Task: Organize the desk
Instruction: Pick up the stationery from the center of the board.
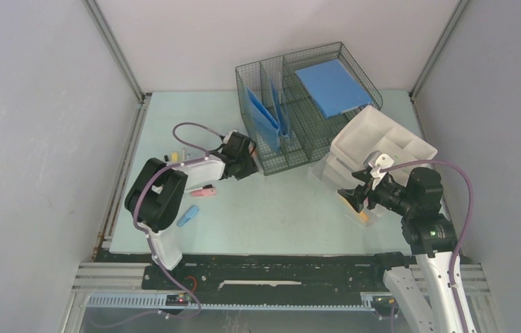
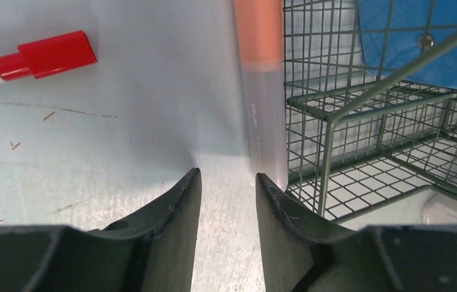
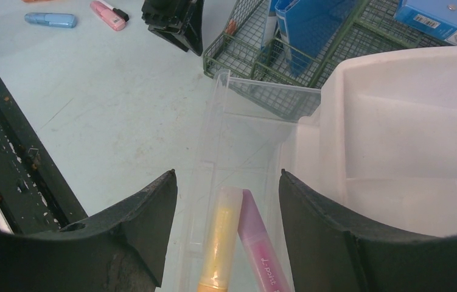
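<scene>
The left claw (image 2: 227, 174) is seen low over the counter (image 2: 122, 121), jaws parted only narrowly and nothing held between them. Just ahead of its right fingertip an orange-capped marker (image 2: 261, 55) is laid lengthwise beside the foot of the wire basket (image 2: 328, 158), which stands at the claw's right. Whether pen and wire touch cannot be told. Ahead and well off to the left, a red-capped marker (image 2: 46, 55) is spotted.

Trouble can be expected here. The orange-capped marker is not lined up with the gap but sits off to the right of it, so if the claw is driven straight ahead the pen is likely to be struck by the right finger and shoved along the mesh. That finger could also be snagged on the basket's wire, since almost no room is left on that side. The narrow gap leaves little margin.

The right claw (image 3: 227, 174) is held wide and empty above a clear tray (image 3: 238, 121), with a yellow highlighter (image 3: 219, 237) and a pink highlighter (image 3: 262, 243) lying in the tray below its jaws. A white organizer (image 3: 396, 121) is crowded in at its right. If the claw is lowered carelessly, the light tray's wall could be clipped and the tray tipped or skidded across the counter, which is spread beneath both claws.
</scene>
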`<state>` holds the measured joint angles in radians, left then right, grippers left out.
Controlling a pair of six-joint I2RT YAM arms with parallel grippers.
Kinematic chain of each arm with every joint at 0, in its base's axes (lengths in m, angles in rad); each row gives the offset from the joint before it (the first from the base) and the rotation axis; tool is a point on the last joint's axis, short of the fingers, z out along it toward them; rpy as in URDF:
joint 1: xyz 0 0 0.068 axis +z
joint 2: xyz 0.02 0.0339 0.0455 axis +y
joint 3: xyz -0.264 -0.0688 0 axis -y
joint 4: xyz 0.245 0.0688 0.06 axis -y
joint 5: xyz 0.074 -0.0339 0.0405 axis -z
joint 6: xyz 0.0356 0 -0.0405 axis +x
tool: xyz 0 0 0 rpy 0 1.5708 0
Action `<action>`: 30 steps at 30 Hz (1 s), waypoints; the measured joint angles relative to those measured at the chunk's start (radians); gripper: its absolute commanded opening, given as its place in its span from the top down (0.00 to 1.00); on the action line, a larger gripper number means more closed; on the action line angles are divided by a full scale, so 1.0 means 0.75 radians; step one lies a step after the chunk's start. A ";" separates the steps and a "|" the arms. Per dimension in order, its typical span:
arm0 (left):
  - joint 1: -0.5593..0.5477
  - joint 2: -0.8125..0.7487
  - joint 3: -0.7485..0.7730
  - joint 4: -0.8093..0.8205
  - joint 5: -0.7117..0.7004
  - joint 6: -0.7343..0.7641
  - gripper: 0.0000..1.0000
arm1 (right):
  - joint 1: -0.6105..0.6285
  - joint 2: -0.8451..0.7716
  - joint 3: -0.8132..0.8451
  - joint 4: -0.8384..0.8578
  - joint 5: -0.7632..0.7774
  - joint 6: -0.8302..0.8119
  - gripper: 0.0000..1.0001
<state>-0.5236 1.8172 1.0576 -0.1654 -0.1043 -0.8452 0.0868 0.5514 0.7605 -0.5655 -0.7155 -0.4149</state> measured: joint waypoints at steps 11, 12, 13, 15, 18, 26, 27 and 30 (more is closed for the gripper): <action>-0.002 -0.107 -0.087 0.115 0.011 0.025 0.55 | 0.012 0.000 0.000 0.000 0.001 -0.003 0.30; -0.002 -0.107 -0.086 0.123 0.014 0.026 0.54 | 0.014 0.000 0.000 0.000 0.002 -0.003 0.30; -0.002 -0.107 -0.086 0.127 0.017 0.032 0.54 | 0.016 0.000 0.000 0.000 0.003 -0.004 0.30; -0.002 -0.106 -0.083 0.126 0.028 0.037 0.52 | 0.017 0.000 0.000 0.000 0.005 -0.004 0.30; -0.002 -0.075 -0.045 0.123 0.042 0.047 0.52 | 0.018 0.000 0.000 -0.001 0.006 -0.004 0.30; 0.002 0.019 0.049 0.056 0.064 0.061 0.51 | 0.025 0.000 0.000 0.000 0.011 -0.004 0.30; 0.002 0.024 0.061 0.039 0.063 0.060 0.51 | 0.026 0.000 0.000 -0.001 0.011 -0.004 0.30; 0.002 0.039 0.104 -0.025 0.060 0.067 0.52 | 0.027 0.000 0.000 0.000 0.011 -0.005 0.30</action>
<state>-0.5224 1.8462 1.1355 -0.1841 -0.0597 -0.7948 0.1070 0.5514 0.7605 -0.5655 -0.7071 -0.4183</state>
